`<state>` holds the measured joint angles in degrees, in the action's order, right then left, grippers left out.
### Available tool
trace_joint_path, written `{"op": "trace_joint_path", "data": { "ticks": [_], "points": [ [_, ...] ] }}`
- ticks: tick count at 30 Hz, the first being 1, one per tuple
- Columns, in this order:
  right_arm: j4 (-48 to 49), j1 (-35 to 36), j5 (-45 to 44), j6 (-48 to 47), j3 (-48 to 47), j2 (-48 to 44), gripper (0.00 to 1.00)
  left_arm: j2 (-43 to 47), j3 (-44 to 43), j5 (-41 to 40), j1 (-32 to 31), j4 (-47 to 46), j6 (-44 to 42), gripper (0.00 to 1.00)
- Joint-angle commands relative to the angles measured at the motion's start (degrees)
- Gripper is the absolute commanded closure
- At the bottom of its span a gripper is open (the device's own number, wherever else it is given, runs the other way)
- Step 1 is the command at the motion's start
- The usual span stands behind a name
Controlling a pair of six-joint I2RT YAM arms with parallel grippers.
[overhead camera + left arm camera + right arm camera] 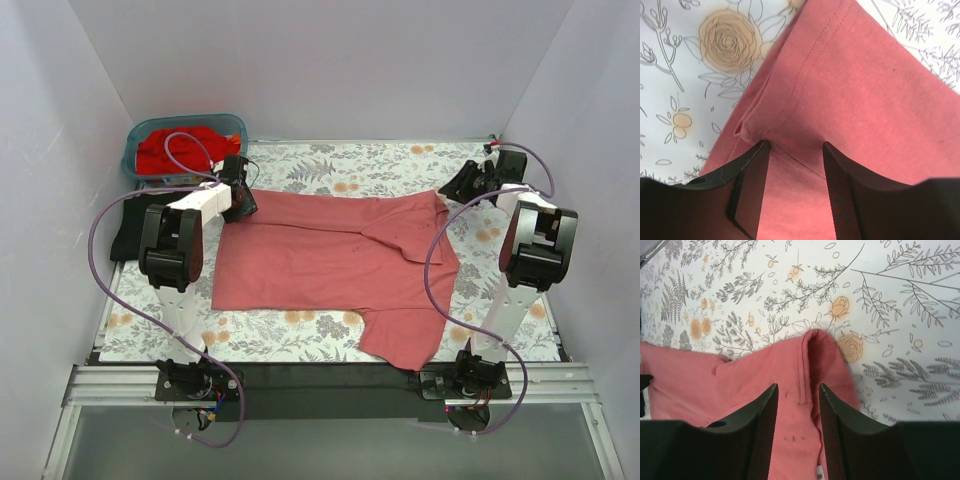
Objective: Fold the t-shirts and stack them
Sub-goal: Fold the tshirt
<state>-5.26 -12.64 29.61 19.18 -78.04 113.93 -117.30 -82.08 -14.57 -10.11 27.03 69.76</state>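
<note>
Salmon-pink t-shirt point(330, 255) spread long-axis left to right on table point(350, 165); left tool point(795, 147) over its far-left corner, right tool point(797, 387) over far-right, jaws of both apart, clamping nothing.

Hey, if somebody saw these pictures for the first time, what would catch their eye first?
The salmon-pink t-shirt spread across the middle of the floral table cover. The left gripper and right gripper sit open over its two far corners. A blue basket of red t-shirts stands at the far left corner.
</note>
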Motion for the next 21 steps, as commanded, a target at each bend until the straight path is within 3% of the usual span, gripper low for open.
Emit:
{"op": "trace_joint_path", "data": {
  "ticks": [1, 9, 16, 21],
  "points": [
    [2.9, 0.0, 4.7, 1.4, -2.7, 4.6, 0.54, -2.4, -1.1, -1.9, 0.8, 0.6, -0.8, 0.54],
    [12.4, 0.4, 9.9, 9.4, -5.2, 11.0, 0.53, -1.9, 0.7, -2.0, 0.8, 0.3, -0.4, 0.54],
    [14.7, 0.5, 11.7, 12.5, -6.5, 14.7, 0.55, -2.8, 1.2, -2.0, 0.9, 0.3, -0.4, 0.54],
    [15.3, 0.6, 12.0, 13.2, -7.1, 15.4, 0.63, -2.9, 1.3, -2.2, 1.1, 0.3, -0.3, 0.54]
  ]
}}
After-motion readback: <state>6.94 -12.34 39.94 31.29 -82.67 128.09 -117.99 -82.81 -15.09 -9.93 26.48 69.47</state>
